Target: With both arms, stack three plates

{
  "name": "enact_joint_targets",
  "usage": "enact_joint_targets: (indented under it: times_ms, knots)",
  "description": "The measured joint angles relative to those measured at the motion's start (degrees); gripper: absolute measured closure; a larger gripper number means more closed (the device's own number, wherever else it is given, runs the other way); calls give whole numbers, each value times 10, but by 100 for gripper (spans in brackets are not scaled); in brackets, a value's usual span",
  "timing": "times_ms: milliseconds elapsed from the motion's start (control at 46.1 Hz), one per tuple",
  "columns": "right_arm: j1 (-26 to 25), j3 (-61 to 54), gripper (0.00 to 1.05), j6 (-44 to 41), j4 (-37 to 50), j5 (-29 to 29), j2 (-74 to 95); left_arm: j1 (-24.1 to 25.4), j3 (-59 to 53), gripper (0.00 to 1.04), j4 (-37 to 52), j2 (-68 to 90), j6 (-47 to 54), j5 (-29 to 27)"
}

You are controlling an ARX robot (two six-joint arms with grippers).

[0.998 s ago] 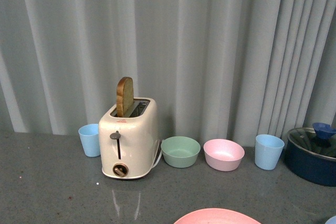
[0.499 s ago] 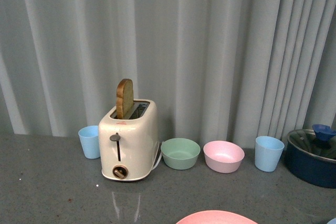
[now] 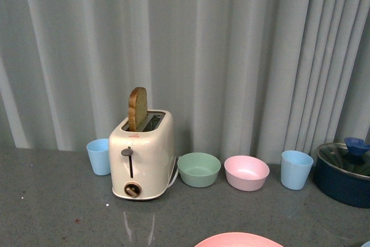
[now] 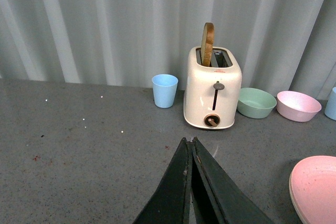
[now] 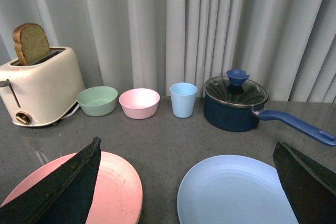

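Your left gripper has its 2 dark fingers pressed together into 1 narrow wedge, nothing between them; it hangs over bare grey speckled table; the pink plate lies flat well off to its right, clear of the jaws; a paler rim shows under that plate's edge, too thin to tell whether it is another plate.

Back row in the front view, left to right: a light blue cup, smooth and tapered; a cream toaster with rounded corners and a glossy shell; a slice of brown bread upright in its slot; a green bowl and a pink bowl, both small, deep, matte, near but not touching; a 2nd blue cup; a dark blue pot with a glass lid and a blue knob; a pleated grey curtain behind all of it.

Your right gripper stands wide open, its 2 dark fingers far apart; the light blue plate lies flat between the jaws, nearer 1 finger, which covers part of its rim; the other finger covers part of the pink plate; both plates are wide, shallow, round, matte, with a strip of table between them.
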Motion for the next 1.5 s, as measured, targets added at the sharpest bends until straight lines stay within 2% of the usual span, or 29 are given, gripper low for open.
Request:
enact_joint_targets:
  times_ms: [87, 217, 477, 694, 889, 911, 954, 998, 1019, 1063, 1171, 1280, 1323, 1388, 1497]
  knots:
    - [0, 0, 7, 0, 0, 0, 0, 0, 0, 101, -12, -12, 0, 0]
    - [0, 0, 7, 0, 0, 0, 0, 0, 0, 101, -105, -88, 0, 0]
    - [0, 0, 7, 0, 0, 0, 0, 0, 0, 100, -110, -106, -1, 0]
    - [0, 0, 7, 0, 0, 0, 0, 0, 0, 67, -110, -106, 0, 0]
    - [0, 0, 7, 0, 0, 0, 0, 0, 0, 23, -110, -107, 0, 0]
    - [6, 0, 7, -2, 0, 19, 4, 0, 0, 17, -110, -106, 0, 0]
    - [37, 10, 7, -8, 15, 148, 42, 0, 0, 8, -110, -106, 0, 0]
    - [42, 21, 7, -9, 35, 223, 78, 0, 0, 5, -110, -106, 0, 0]
    - [37, 29, 7, -9, 51, 254, 104, 0, 0, 6, -110, -106, 0, -3]
    - [8, 47, 7, -7, 87, 277, 157, 0, 0, 8, -110, -107, 0, 0]
    - [-83, 89, 7, -7, 180, 213, 281, 0, 0, 7, -110, -107, 0, 0]
    - [-188, 153, 7, -6, 263, 91, 447, 0, 0, 7, -110, -107, 0, 0]
    - [-238, 196, 7, 4, 268, 29, 542, 0, 0, 7, -110, -107, 0, 0]
    - [-289, 251, 7, 14, 260, -18, 652, 0, 0, 7, -110, -107, 0, 0]
    - [-337, 342, 7, -2, 231, -46, 810, 0, 0, 7, -110, -107, 0, 0]
